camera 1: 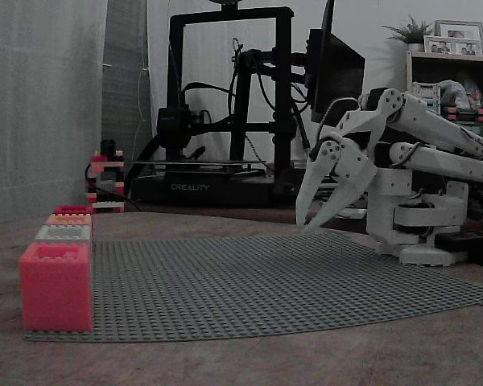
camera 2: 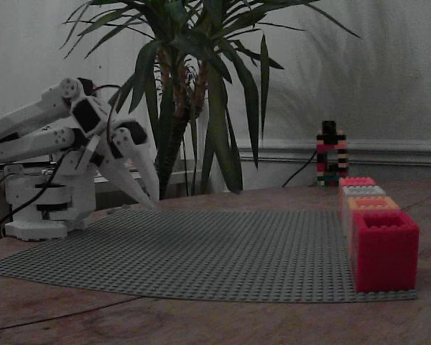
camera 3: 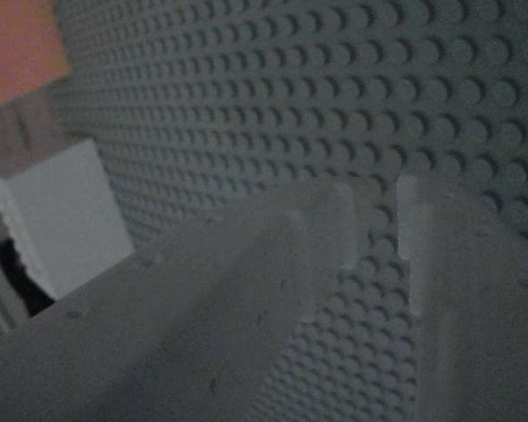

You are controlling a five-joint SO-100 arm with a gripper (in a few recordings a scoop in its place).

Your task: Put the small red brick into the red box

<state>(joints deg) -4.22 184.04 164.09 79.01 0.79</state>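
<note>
On the table lies a big grey bumpy plate, and the red box stands at one corner of it. Its open top faces up, and from a fixed view I cannot see down inside it. Right behind the red box, three more boxes stand in a line, with gaps between them: a pale grey one, then an orange one, then a pinkish red one at the far end.

I cannot tell where the small red brick is. It is not lying on any part of the grey plate that I can see.

Far from the red box, past the other side of the plate, sits the white robot arm. It is folded low and bends forward. Its gripper points down, just above the plate's edge, well apart from the red box. The fingers are fully closed, and nothing is between them. Under them the wrist view shows the grey bumps of the plate.

Behind the row of boxes, farther from the red box, stands a little brick tower of many colours. A black printer stands beside that tower. In a fixed view a tall green plant rises behind the plate, between the arm and the tower.
</note>
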